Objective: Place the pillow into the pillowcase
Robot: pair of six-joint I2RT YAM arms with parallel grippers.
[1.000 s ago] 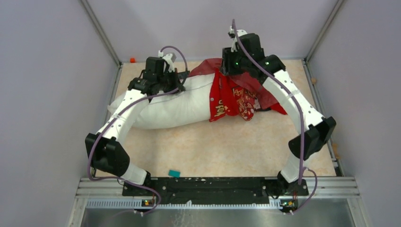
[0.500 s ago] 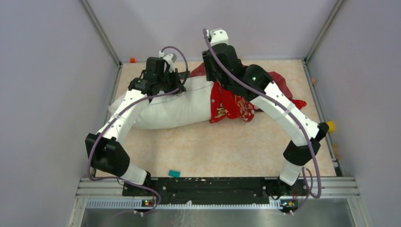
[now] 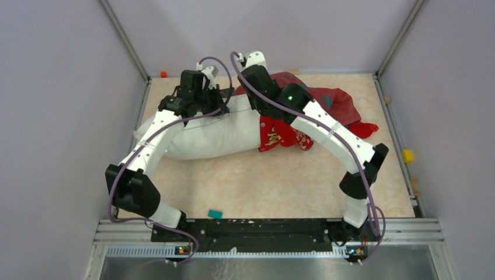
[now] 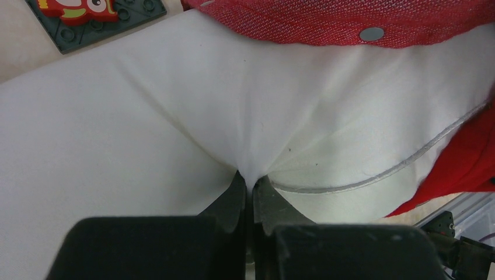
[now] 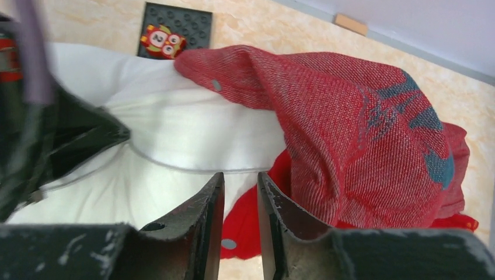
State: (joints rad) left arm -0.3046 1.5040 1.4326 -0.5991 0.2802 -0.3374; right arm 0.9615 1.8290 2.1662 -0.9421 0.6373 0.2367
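Observation:
The white pillow (image 3: 204,133) lies across the back of the table, its right end inside the red pillowcase (image 3: 289,133). The rest of the case is bunched behind and to the right (image 3: 338,98). My left gripper (image 3: 219,107) is shut on a pinch of the pillow's fabric (image 4: 251,175) at its far edge. My right gripper (image 3: 255,93) hovers just right of it, over the pillow's far edge by the case's opening. In the right wrist view its jaws (image 5: 240,175) stand a narrow gap apart with nothing between them. The pillow (image 5: 175,134) and pillowcase (image 5: 350,134) lie beyond them.
A dark studded baseplate with a red owl figure (image 5: 172,29) lies behind the pillow. A teal block (image 3: 215,214) sits near the front edge, a yellow block (image 3: 407,156) at the right edge and a small orange piece (image 3: 163,74) at the back left corner. Walls enclose the table.
My right arm has swung left from above the bunched pillowcase to the pillow's far edge near my left gripper. The red cloth now lies spread at back right. The left arm has not moved.

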